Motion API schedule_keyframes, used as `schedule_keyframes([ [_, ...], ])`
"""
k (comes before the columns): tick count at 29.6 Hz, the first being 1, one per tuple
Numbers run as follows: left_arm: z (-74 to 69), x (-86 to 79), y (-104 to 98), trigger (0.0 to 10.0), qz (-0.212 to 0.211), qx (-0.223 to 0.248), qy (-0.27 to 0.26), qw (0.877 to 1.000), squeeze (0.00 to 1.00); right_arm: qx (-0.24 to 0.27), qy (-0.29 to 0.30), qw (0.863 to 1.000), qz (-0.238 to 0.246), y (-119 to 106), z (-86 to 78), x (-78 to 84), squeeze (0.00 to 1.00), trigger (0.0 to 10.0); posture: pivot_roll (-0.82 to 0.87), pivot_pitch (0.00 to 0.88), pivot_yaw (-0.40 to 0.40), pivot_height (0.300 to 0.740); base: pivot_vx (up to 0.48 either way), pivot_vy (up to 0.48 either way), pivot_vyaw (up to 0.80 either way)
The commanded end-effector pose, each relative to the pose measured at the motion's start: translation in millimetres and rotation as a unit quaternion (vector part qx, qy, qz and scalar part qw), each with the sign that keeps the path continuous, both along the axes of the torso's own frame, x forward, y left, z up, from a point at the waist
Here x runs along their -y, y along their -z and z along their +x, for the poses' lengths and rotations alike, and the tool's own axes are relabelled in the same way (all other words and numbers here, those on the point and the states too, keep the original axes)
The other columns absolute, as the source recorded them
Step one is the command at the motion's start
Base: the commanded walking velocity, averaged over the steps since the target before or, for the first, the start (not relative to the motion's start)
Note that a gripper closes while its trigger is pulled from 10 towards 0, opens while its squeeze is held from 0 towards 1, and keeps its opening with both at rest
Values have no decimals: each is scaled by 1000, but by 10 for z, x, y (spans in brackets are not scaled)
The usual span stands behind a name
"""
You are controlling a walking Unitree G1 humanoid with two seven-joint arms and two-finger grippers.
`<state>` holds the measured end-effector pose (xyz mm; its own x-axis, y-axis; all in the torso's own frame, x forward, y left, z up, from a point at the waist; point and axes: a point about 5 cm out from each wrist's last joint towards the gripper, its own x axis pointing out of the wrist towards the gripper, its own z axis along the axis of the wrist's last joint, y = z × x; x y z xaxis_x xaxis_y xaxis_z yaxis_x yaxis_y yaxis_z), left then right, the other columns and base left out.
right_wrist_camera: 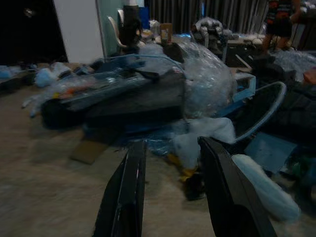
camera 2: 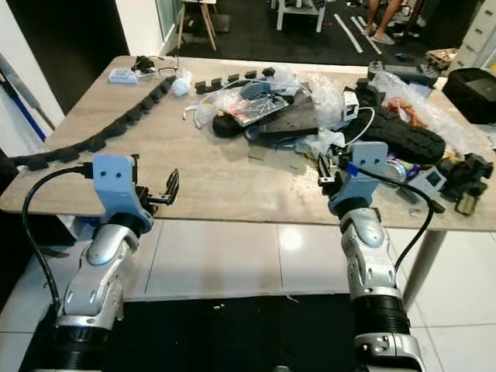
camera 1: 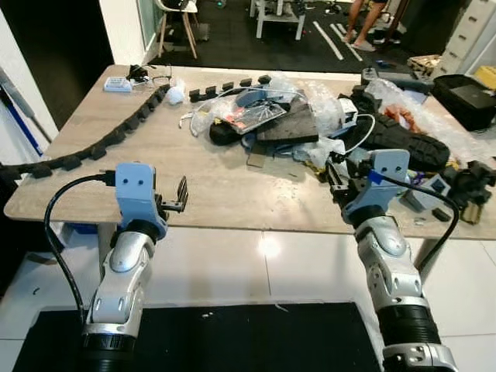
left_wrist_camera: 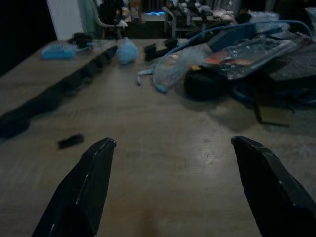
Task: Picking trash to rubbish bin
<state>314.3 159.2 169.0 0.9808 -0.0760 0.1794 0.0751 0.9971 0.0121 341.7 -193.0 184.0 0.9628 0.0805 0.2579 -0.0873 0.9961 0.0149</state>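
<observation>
Trash [camera 1: 267, 116]: crumpled clear plastic, dark scraps, mid-table | L hand [camera 1: 180, 198] spread | R hand [right_wrist_camera: 170, 190] parted, empty

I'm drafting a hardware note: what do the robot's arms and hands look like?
Both arms are silver with black cuffs. Each wrist carries a light blue housing with a looping black cable. The left hand and right hand each have two black fingers.

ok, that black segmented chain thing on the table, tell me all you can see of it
The chain is a long run of chunky matt black links, like a plastic cable carrier. It lies flat on the wooden table, curving from near the far left corner, by a small light blue device, diagonally to the left edge, where its end overhangs. A few loose black links sit apart by the trash pile. Neither gripper touches it.
</observation>
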Motion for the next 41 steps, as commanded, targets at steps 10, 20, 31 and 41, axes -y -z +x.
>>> schedule_keyframes([
  [10,-16,11,55,10000,4,-14,3,1000,0,-10,4,1000,-3,37,-21,31,0,10000,-11,104,-32,740,346,0,0],
  [20,-18,18,58,10000,4,-15,4,1000,0,-14,-9,1000,-18,51,-23,-13,0,10000,-10,105,-32,740,346,0,0],
  [31,-23,21,69,10000,5,-17,6,1000,0,-15,-18,1000,-19,67,-33,-49,0,10000,-10,105,-32,740,347,0,39],
  [41,-21,23,64,10000,5,-17,5,1000,0,-16,-52,998,-41,76,-50,-148,0,10000,-11,112,-33,740,344,0,171],
])
